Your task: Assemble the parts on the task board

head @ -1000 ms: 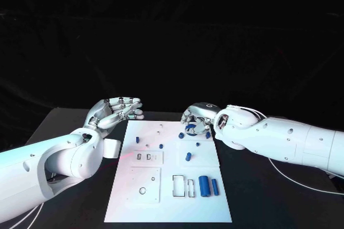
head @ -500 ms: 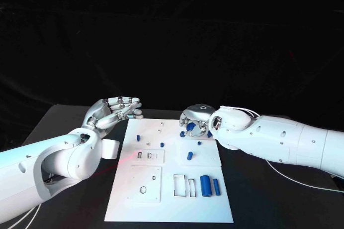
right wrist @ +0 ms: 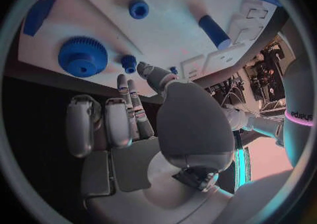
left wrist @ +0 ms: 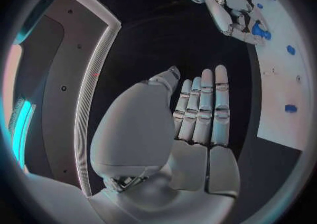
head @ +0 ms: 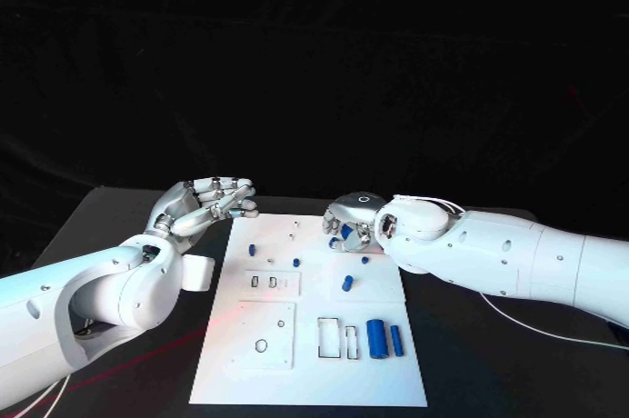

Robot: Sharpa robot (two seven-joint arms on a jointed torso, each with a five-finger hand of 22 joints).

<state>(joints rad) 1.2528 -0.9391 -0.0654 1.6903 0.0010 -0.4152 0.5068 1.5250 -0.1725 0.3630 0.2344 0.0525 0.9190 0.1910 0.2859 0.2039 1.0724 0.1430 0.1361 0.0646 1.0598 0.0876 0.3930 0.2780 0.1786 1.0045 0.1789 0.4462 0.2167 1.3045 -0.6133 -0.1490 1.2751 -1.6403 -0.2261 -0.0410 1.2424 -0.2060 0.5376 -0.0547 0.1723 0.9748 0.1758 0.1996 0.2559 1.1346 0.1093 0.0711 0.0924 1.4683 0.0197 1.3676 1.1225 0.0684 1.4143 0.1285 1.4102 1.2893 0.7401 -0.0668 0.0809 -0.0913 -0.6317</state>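
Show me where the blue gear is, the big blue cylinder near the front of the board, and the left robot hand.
blue gear (right wrist: 82, 56): right wrist view, on its toothed face.
big blue cylinder (head: 375, 338): head view, mid-length on its side.
left robot hand (head: 207, 205): head view, middle of the hand.

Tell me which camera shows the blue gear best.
The right wrist view: the blue gear lies unobstructed on the task board, teeth and hub visible. In the head view the right hand largely covers it; in the left wrist view it cannot be made out.
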